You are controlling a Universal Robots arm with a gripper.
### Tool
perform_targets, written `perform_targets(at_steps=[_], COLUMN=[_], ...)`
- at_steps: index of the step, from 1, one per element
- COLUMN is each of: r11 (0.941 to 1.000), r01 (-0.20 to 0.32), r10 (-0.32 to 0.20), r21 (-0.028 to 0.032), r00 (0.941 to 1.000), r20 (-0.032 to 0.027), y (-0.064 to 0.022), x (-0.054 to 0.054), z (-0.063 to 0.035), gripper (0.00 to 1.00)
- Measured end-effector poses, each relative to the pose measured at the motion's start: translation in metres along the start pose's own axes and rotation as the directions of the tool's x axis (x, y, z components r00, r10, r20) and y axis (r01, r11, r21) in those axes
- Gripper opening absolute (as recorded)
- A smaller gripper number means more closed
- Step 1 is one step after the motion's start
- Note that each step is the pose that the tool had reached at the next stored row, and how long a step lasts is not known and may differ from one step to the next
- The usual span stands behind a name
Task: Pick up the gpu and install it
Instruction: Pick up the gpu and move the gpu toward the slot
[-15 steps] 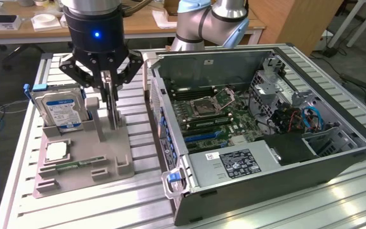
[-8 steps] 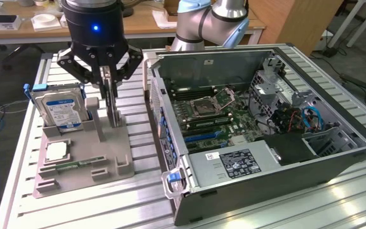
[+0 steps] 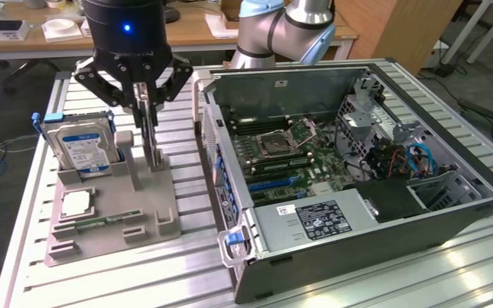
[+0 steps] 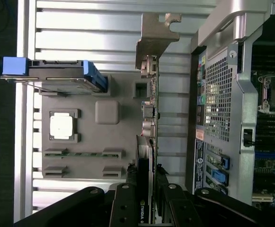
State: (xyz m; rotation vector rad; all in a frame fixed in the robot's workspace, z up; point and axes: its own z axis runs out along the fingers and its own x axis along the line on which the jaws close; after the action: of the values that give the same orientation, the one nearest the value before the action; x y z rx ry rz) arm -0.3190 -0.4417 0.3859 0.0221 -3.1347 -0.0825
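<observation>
**Gpu gripped upright at the fixture**

The gpu (image 3: 152,149) is seen edge-on and upright, with its lower end at the grey fixture (image 3: 161,205) on the slatted table (image 3: 144,276). Its upper edge is clasped between the fingers of the gripper (image 3: 146,110), which is positioned directly above it. A hard drive (image 3: 79,149) with a blue-white label is held upright in the same fixture, toward the exterior view's left. A processor chip (image 3: 75,203) is laid flat nearer the camera. The open computer case (image 3: 358,256) is placed on the exterior view's right, its motherboard (image 3: 285,154) exposed.
</observation>
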Motion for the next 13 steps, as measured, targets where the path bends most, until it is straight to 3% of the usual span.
perform_targets(at_steps=[13], r11=[1.0], r01=[0.001], r10=[-0.001], r21=[0.0], r00=[1.0], r20=[0.0], y=[0.0007], x=[0.0], z=[-0.0139], gripper=[0.26])
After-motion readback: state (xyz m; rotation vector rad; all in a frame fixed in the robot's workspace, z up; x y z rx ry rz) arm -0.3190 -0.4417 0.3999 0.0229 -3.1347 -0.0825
